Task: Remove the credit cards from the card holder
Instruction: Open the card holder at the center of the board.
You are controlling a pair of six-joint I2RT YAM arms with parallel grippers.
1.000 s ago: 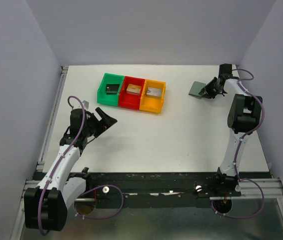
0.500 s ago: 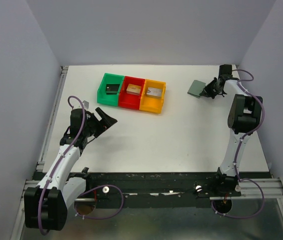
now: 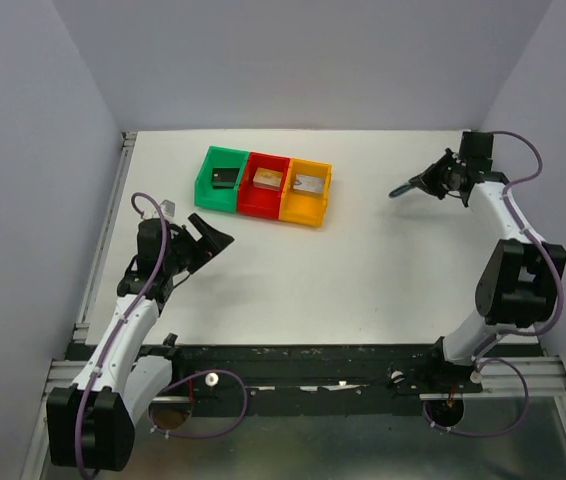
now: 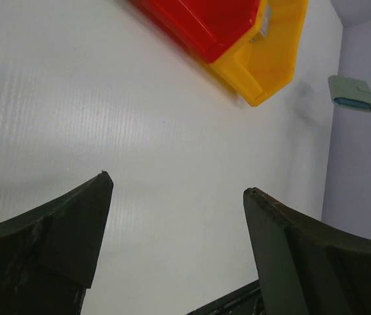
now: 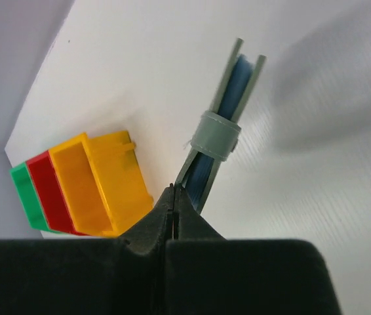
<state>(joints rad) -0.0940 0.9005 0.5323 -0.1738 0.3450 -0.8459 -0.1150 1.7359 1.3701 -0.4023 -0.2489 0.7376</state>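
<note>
Card holder, one only, folded with its tab round it, is held edge-on above the table's far right, pinched at one edge by the fully closed right gripper. The left gripper gapes wide and empty at near left. Three bins sit far centre: green bin, red bin, orange bin.

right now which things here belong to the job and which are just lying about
Job: card holder, pinched edge-on in the shut right tool; left tool, open over bare table.
Lying about: green bin, red bin, orange bin.
</note>
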